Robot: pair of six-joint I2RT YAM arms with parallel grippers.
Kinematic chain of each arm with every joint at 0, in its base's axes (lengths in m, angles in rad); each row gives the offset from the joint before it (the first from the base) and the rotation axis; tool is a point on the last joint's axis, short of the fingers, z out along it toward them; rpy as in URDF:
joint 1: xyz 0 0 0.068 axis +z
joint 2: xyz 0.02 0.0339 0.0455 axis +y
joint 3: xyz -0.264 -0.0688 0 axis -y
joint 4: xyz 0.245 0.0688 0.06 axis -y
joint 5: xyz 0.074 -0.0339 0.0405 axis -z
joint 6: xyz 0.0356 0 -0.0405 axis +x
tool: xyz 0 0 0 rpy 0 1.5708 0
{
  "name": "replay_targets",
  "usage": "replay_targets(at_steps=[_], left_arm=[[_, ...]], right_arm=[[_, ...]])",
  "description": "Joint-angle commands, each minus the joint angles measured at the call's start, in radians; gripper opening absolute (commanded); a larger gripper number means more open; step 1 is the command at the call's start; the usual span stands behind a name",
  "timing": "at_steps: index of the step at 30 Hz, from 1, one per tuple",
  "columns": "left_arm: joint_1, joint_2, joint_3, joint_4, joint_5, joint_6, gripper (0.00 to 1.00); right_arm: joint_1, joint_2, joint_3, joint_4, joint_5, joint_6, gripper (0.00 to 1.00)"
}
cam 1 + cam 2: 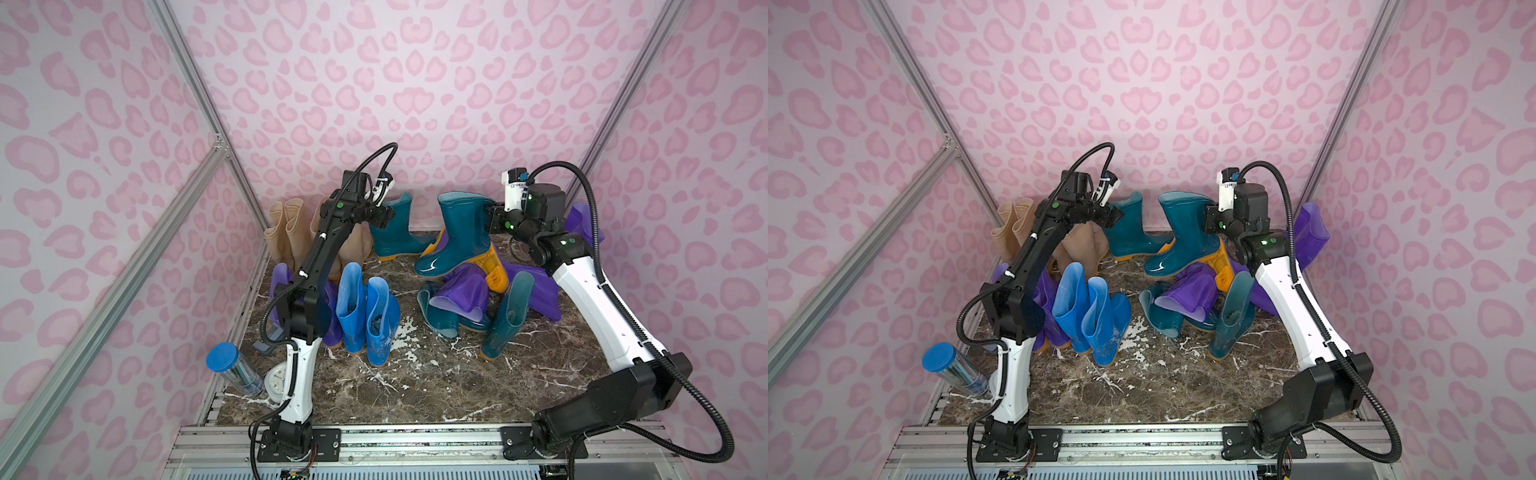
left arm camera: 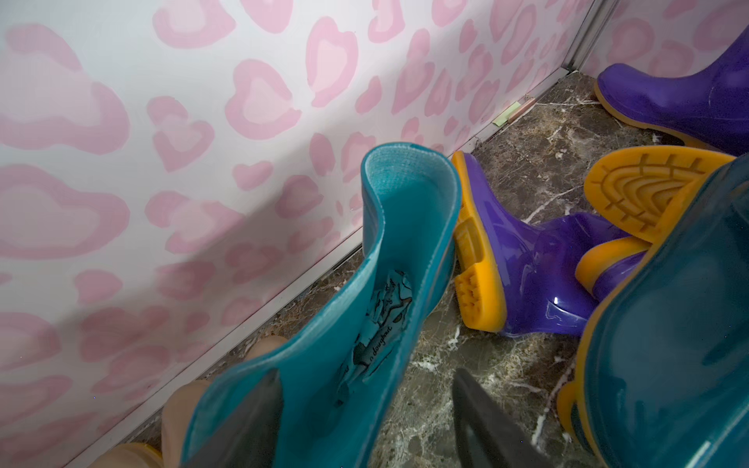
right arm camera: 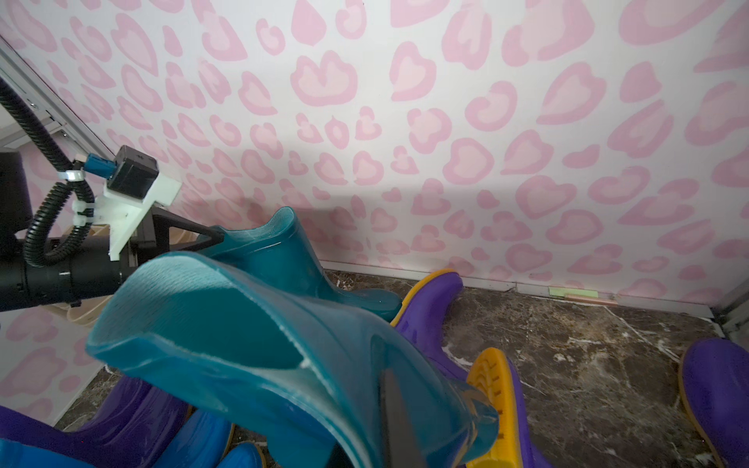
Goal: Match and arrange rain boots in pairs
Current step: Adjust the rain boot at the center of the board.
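The left hand (image 1: 383,217) has its jaws partly apart, astride the cuff of the standing dark teal rain boot (image 1: 392,235). In the left wrist view one finger (image 2: 259,409) lies over the shaft opening and the other is outside it, with a gap to the wall between them; no clamp is seen. This boot stands upright on the table (image 1: 415,386) by the back wall, toe pointing right.

The right hand (image 1: 490,216) is clamped tight on the cuff of the raised dark teal rain boot (image 1: 459,237). That boot hangs tilted, toe lowest, over a heap of purple rain boots (image 1: 461,295). Whether the toe touches the heap cannot be told. Two more teal rain boots (image 1: 509,316) are in the heap, one leaning and one lying.

On the left side of the table, two bright blue rain boots (image 1: 351,307) stand side by side. The beige rain boots (image 1: 291,232) stand in the back left corner. A blue-lidded clear cylinder (image 1: 232,368) leans at the left table edge.
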Motion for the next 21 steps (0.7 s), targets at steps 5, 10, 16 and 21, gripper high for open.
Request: replay_targets(at_steps=[5,10,16,21], left_arm=[[-0.002,-0.001,0.009,-0.013,0.049,-0.005,0.20],[-0.029,-0.017,0.008,-0.020,0.071,-0.053,0.02],[-0.093,-0.054,0.013,-0.018,0.004,-0.189,0.02],[-0.096,-0.062,0.020,-0.084,0.079,-0.319,0.10]], right_arm=[[-0.002,0.002,-0.006,0.133,-0.028,0.026,0.00],[-0.002,-0.001,-0.009,0.147,-0.034,0.036,0.00],[-0.004,-0.008,-0.021,0.163,-0.032,0.048,0.00],[-0.003,-0.012,-0.021,0.160,-0.032,0.052,0.00]])
